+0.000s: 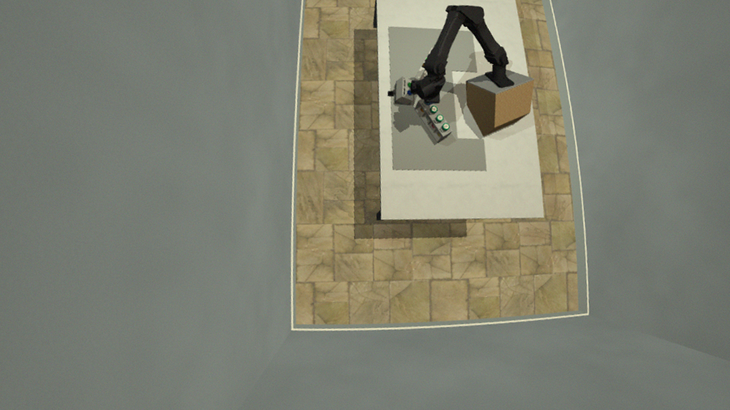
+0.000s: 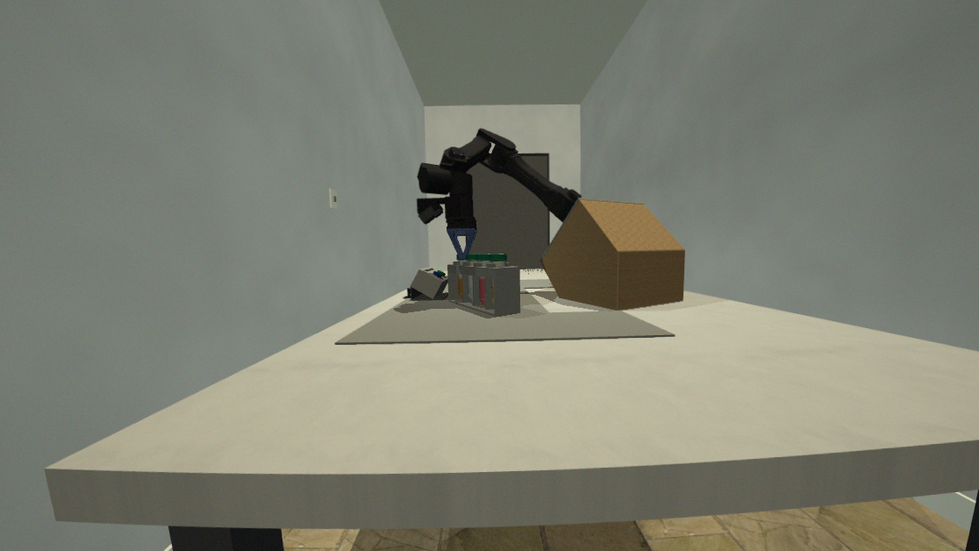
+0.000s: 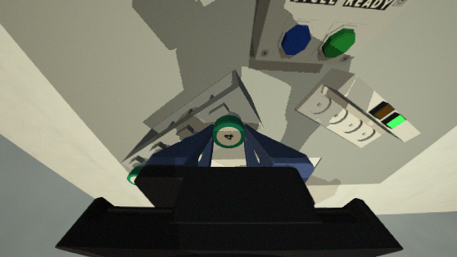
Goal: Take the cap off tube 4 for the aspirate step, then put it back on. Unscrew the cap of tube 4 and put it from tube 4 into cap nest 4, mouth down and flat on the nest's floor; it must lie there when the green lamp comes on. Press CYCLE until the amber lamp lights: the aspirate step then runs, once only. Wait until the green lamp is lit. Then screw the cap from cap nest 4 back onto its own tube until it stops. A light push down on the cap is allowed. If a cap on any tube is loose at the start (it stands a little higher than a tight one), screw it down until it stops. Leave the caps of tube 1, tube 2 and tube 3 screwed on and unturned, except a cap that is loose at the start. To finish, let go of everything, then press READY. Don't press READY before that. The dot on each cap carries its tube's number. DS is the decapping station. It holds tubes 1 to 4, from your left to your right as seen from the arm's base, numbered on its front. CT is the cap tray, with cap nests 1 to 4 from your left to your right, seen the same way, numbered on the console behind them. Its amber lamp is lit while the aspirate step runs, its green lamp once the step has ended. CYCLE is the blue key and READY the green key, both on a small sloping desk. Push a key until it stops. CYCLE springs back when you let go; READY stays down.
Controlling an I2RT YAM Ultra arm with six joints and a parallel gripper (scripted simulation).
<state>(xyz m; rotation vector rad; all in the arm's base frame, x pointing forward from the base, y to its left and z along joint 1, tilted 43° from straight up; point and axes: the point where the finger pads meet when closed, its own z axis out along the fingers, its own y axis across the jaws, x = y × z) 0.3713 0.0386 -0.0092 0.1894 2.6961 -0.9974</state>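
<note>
In the wrist view my gripper (image 3: 228,128) is shut on the green cap with the dot marked 4 (image 3: 228,136), its blue fingers on either side of it. The cap is over the end of the grey decapping station (image 3: 196,119). In the exterior view my gripper (image 2: 462,254) points straight down at the left end of the station (image 2: 482,286), its tips level with the other green caps. The tube under the cap is hidden. The cap tray (image 3: 348,120) shows empty nests. On its console the green lamp (image 3: 395,121) is lit and the amber lamp (image 3: 382,110) is dark.
The blue CYCLE key (image 3: 296,39) and the green READY key (image 3: 338,42) sit on the sloping desk beyond the station. The arm's brown base box (image 2: 616,256) stands to the right of the station. The edge of another green cap (image 3: 133,177) shows at the lower left.
</note>
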